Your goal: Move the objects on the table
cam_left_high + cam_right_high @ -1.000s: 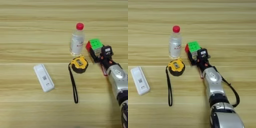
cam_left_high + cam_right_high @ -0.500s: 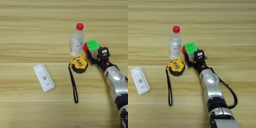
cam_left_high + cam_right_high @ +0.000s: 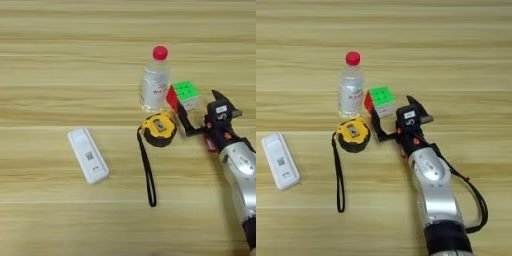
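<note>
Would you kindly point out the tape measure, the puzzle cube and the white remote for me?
tape measure (image 3: 158, 129), left eye view, on its yellow-black case.
puzzle cube (image 3: 381, 96), right eye view, on its green top face.
white remote (image 3: 88, 155), left eye view, on the middle of its body.

Clear plastic bottle (image 3: 154, 82), red cap (image 3: 160, 52), stands upright toward the far side of centre. White label with red print on its lower body. Contents clear; fill level cannot be told.

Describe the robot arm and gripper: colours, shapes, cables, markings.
The right arm is a rounded silver forearm with a black band near its base and a black cable looping along its right side. The gripper has two black fingers on a black block with red and white markings.
</note>
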